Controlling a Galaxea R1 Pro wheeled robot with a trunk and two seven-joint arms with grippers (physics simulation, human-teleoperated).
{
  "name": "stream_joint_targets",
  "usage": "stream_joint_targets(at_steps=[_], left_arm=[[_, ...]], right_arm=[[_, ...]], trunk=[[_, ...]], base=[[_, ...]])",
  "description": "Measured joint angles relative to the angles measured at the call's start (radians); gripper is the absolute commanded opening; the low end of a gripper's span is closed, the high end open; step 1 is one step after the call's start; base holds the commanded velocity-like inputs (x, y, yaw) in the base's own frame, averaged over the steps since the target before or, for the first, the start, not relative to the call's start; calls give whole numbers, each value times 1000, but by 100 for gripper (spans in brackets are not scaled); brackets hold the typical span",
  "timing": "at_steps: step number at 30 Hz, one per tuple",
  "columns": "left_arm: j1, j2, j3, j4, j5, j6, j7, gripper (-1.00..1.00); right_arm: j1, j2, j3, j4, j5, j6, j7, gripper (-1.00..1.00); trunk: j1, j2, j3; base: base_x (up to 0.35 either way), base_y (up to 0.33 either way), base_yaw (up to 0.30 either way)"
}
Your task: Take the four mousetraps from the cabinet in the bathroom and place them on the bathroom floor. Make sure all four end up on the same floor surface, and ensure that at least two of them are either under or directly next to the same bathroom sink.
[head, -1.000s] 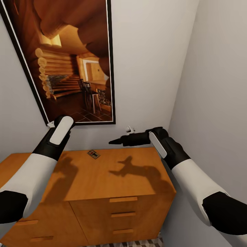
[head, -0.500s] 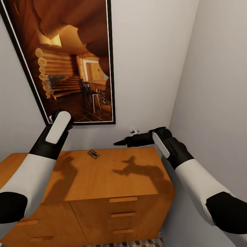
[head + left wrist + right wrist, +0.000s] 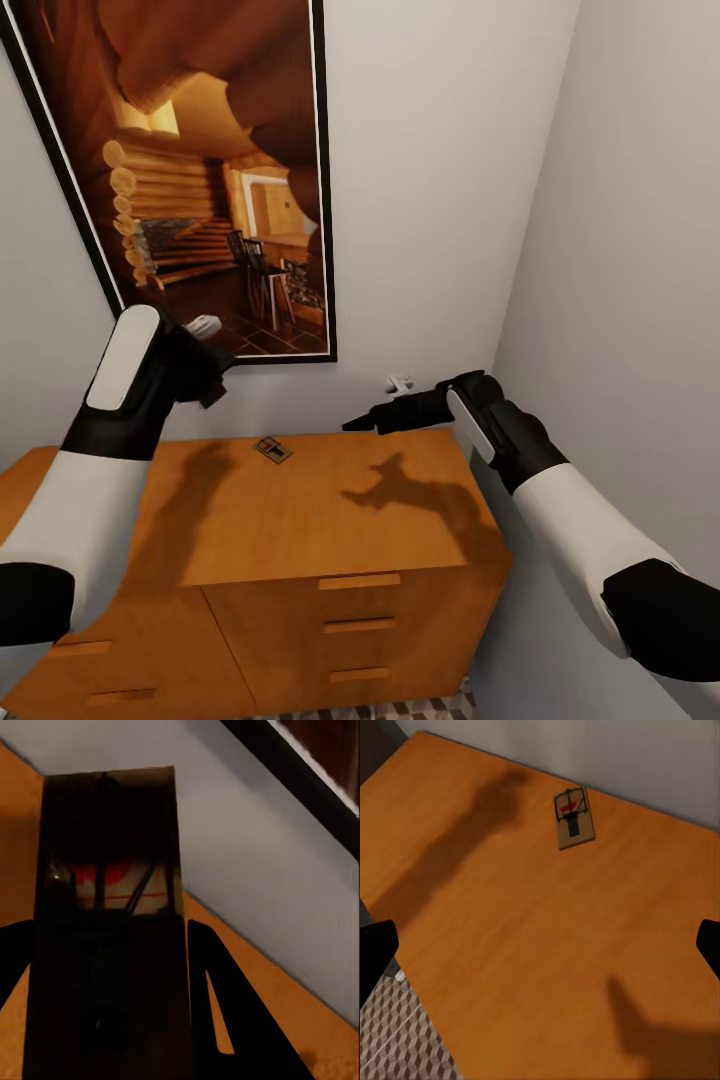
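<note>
One mousetrap [image 3: 272, 450] lies flat on the orange-brown cabinet [image 3: 330, 520] near the back wall; it appears again in the right wrist view as a tan board with dark wire, the mousetrap [image 3: 573, 818]. My left gripper [image 3: 208, 375] is raised above the cabinet's left part, shut on a second mousetrap [image 3: 105, 945], which stands dark between the fingers [image 3: 217, 1005] with a red mark showing. My right gripper [image 3: 360, 422] hovers open over the cabinet's right part, to the right of the lying trap, with nothing in it. The sink is out of view.
A large framed picture [image 3: 210, 170] of a log interior hangs on the back wall above the cabinet. A white side wall [image 3: 630, 300] closes in tight on the right. Cube-patterned bathroom floor [image 3: 405, 1042] shows beside the cabinet's edge.
My left arm has risen and swung to the left, with its wrist turned toward the wall. The right gripper has drifted slightly right. The trap on the cabinet has not moved.
</note>
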Motion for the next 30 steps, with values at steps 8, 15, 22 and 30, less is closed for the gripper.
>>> stream_joint_targets(at_steps=[8,15,22,30], left_arm=[[-7,-3,25,-57,229,3,-2,-100],[-20,-12,28,-105,359,5,-7,-100],[-31,-26,28,-127,487,5,-80,-100],[-47,-62,25,-136,514,10,-265,-100]], right_arm=[[0,6,0,-1,40,-1,-2,100],[0,10,0,-6,176,1,-42,100],[0,13,1,-9,206,41,-110,100],[0,86,1,-10,207,60,-374,100]], trunk=[[0,0,0],[0,0,0],[0,0,0],[0,0,0]], base=[[0,0,0],[0,0,0],[0,0,0],[0,0,0]])
